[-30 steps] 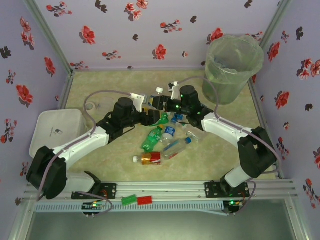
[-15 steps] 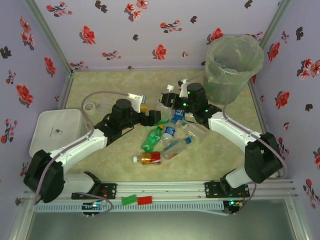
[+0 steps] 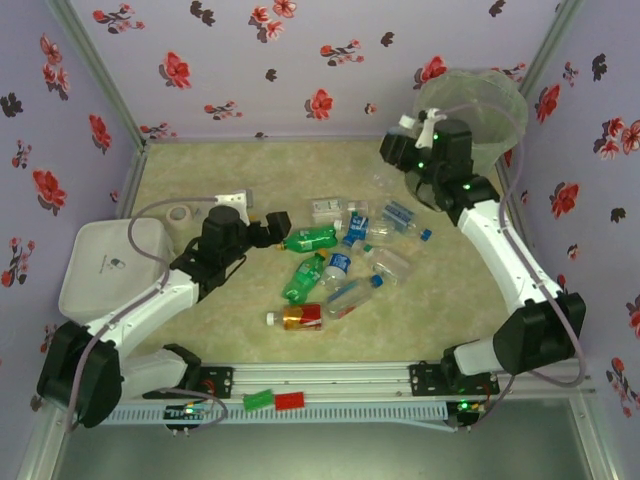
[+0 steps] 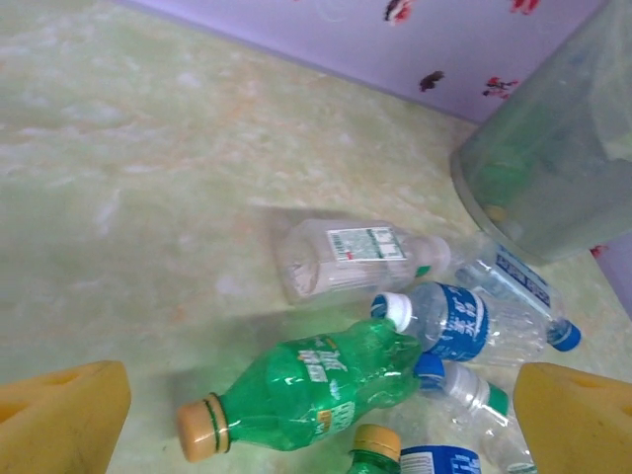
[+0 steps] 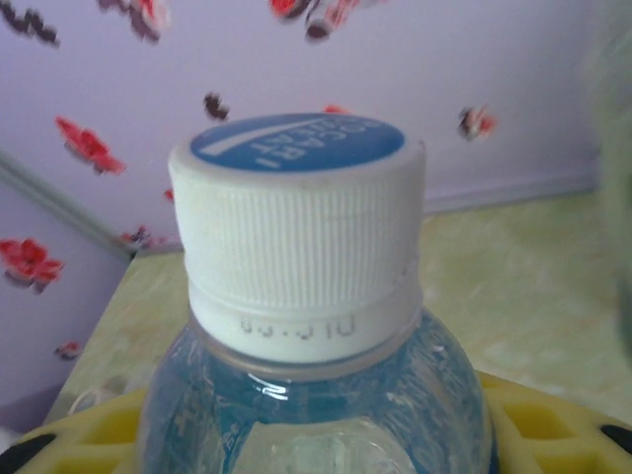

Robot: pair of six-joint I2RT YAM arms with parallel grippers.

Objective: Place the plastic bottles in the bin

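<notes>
Right wrist — right fingers (image 5: 538,415) clamped on white-capped bottle (image 5: 296,217) near bin (image 3: 497,112); left fingers (image 4: 59,415) wide apart, green bottle (image 4: 316,390) just ahead.

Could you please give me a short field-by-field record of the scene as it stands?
left gripper: open, over the table near the green bottle
right gripper: shut on white-capped bottle, raised beside the bin
loose bottles: clustered mid-table, lying flat
white tray: left side of the table
</notes>
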